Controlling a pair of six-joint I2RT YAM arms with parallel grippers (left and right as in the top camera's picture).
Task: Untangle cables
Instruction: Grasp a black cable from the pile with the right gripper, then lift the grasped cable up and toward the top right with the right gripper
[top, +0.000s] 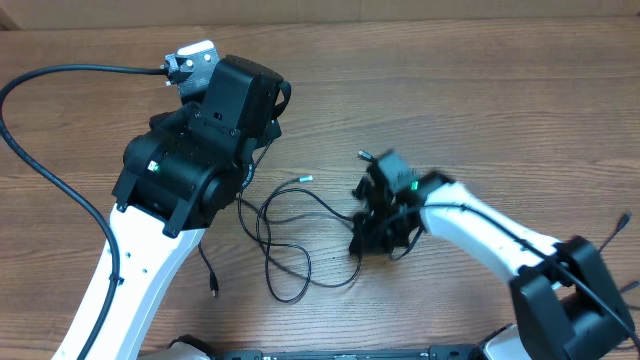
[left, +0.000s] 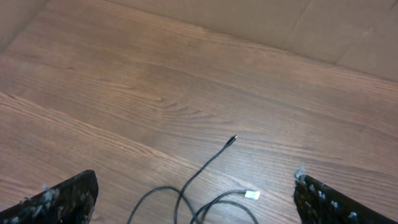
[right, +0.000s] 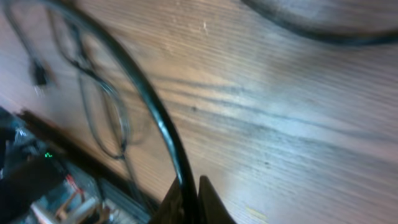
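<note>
Table (top: 480, 110): one, brown wood grain, carrying everything below.

Arms: two. The left arm (top: 190, 150) has a bulky black head on a white link and comes in from the lower left. The right arm (top: 480, 225) has a white link and comes in from the lower right.

Arm leads (top: 40, 140): two thick black cords, one curving off the left arm's head to the left edge, the other running along the right arm.

Grippers: two.
- The left gripper (left: 194, 182) hangs above the table with its fingers (left: 62, 199) spread wide apart and nothing between them.
- The right gripper (top: 372, 235) is low at the right edge of the tangle. In the right wrist view the right gripper (right: 189, 190) is pinched together on one black strand, which arcs up and to the left from the tips. That view is blurred.

Cables (top: 290, 240): thin black cords lying in loose overlapping loops at the table's centre, between the two arms. I cannot tell how many cords there are.

Plug ends:
- Overhead, more than two show, among them a pale plug (top: 305, 178) at the top of the loops, a dark plug (top: 213, 290) at the lower left and another at the right edge.
- The left wrist view shows two: a dark tip (left: 231, 140) and a white tip (left: 252, 195).
</note>
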